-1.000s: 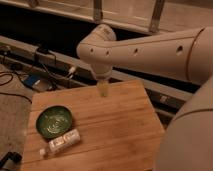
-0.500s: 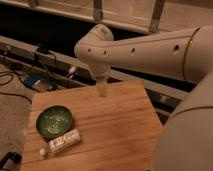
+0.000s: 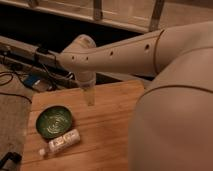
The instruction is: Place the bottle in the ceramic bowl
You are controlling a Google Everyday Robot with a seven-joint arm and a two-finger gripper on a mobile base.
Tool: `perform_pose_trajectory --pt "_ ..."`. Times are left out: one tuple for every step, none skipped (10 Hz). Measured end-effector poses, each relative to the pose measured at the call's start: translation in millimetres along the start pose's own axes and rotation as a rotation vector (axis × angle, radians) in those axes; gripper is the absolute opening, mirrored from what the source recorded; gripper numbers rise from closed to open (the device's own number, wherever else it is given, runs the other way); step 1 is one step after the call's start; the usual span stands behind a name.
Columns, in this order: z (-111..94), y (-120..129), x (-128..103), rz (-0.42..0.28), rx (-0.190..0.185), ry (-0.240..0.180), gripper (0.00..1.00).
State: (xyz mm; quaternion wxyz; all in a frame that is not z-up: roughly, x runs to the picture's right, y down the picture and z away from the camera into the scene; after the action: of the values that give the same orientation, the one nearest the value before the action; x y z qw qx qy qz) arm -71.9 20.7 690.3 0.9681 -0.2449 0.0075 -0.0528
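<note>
Hovering over the wooden table (image 3: 112, 117), the gripper (image 3: 89, 98) has its fingers apart, empty; ceramic bowl (image 3: 54, 121) sits lower-left of it, bottle (image 3: 62, 142) lying just beyond that.

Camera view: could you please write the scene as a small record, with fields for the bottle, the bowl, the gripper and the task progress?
bottle: small white plastic bottle with a reddish label, lying on its side on the wooden table, cap toward the left
bowl: round dark-green ceramic bowl, upright, empty, just behind the bottle
gripper: two-finger gripper, open, pointing down over the far part of the table, to the right of the bowl, holding nothing
task progress: bottle not yet in the bowl
</note>
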Motion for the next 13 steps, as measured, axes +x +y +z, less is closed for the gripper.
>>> perform_pose_trajectory --pt "9 9 -4 -0.006 -0.022 -0.006 0.8" --pt "16 18 -9 -0.011 -0.044 -0.013 0.8" --pt "21 27 -9 -0.014 -0.068 -0.015 0.8" --pt "24 37 -11 -0.019 -0.086 -0.019 0.8" --pt "26 48 -14 -0.032 -0.114 -0.029 0.8" --pt "26 53 -19 -0.041 -0.124 -0.036 0.8" --pt "26 52 -18 -0.042 -0.123 -0.034 0.8" --pt "26 52 -18 -0.042 -0.124 -0.034 0.8" --pt "26 52 -17 -0.04 -0.124 -0.034 0.8" --pt "26 51 -17 -0.046 -0.124 -0.038 0.8" --pt "29 49 -18 -0.059 -0.131 -0.051 0.8" --pt "37 48 -23 -0.075 -0.135 -0.067 0.8" --pt "47 52 -31 -0.089 -0.141 -0.088 0.8"
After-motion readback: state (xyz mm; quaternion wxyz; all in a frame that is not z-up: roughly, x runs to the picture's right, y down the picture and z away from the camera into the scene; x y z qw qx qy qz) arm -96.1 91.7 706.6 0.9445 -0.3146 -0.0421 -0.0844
